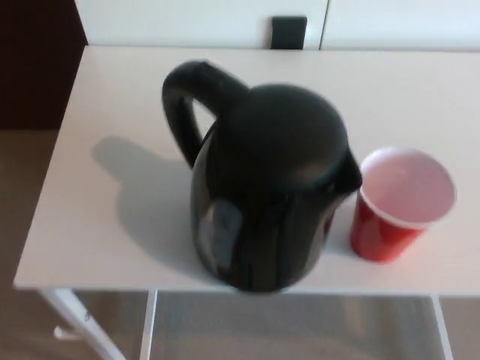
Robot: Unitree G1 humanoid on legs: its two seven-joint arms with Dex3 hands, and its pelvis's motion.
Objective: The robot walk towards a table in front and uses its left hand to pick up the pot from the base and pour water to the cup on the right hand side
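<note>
A glossy black pot [266, 187] stands upright on the white table [105, 187], close to its front edge. Its curved handle [191, 101] points to the back left and its spout faces right toward the cup. A red cup [401, 206] with a white inside stands just to the right of the pot, almost touching it, and looks empty. The pot's base is hidden beneath its body. Neither of my hands shows in the head view.
White cabinet doors with a black fitting [289, 32] stand behind the table. A dark panel [34, 64] is at the far left. Brown floor [19, 322] and a white table leg [75, 322] show below the front edge.
</note>
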